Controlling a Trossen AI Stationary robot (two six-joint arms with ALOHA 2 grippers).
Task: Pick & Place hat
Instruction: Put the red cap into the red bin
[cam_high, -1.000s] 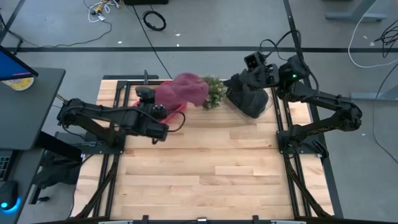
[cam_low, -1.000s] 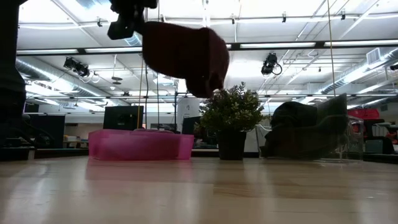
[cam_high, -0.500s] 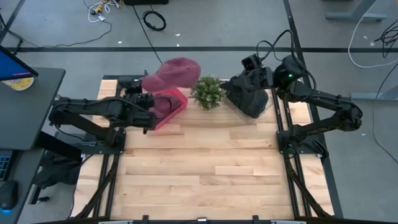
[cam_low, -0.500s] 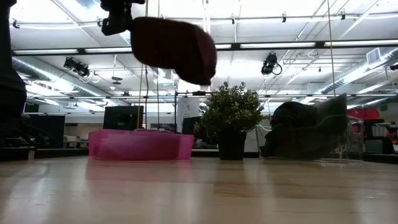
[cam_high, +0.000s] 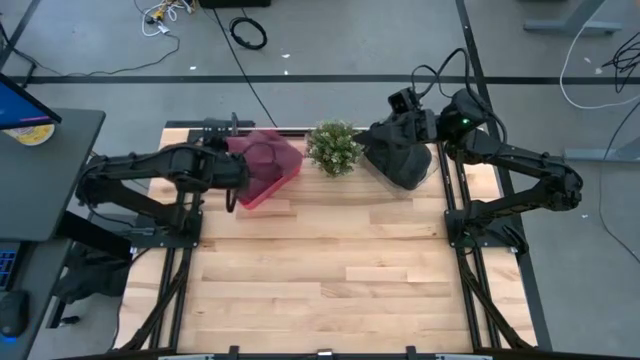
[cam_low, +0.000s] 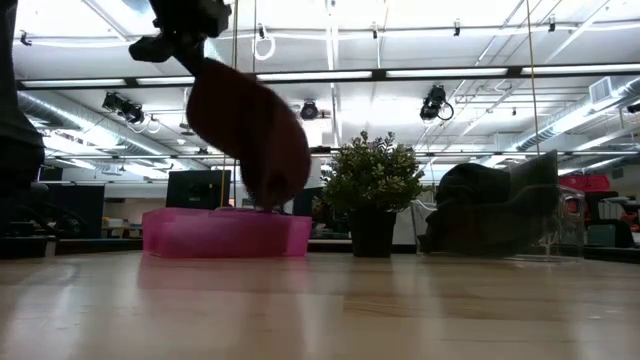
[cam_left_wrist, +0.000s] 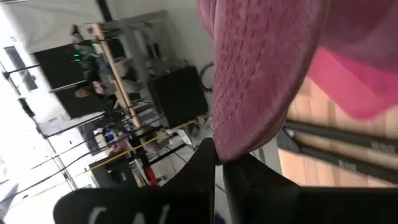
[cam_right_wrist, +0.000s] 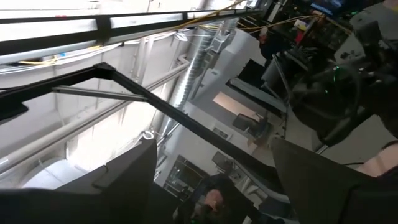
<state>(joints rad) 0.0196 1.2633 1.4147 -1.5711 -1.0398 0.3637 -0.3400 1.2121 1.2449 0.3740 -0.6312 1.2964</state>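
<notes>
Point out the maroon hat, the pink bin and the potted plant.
maroon hat (cam_low: 245, 125): low view, middle of its hanging crown.
pink bin (cam_low: 225, 233): low view, its front wall.
potted plant (cam_high: 333, 147): high view, centre of its leaves.

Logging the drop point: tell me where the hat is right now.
In the high view the maroon hat hangs from the left end effector over the pink bin at the table's far left, left of the small potted plant.

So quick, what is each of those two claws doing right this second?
Left gripper: shut on the maroon hat, hanging over the pink bin.
Right gripper: open, holding nothing, near the dark hats.
</notes>
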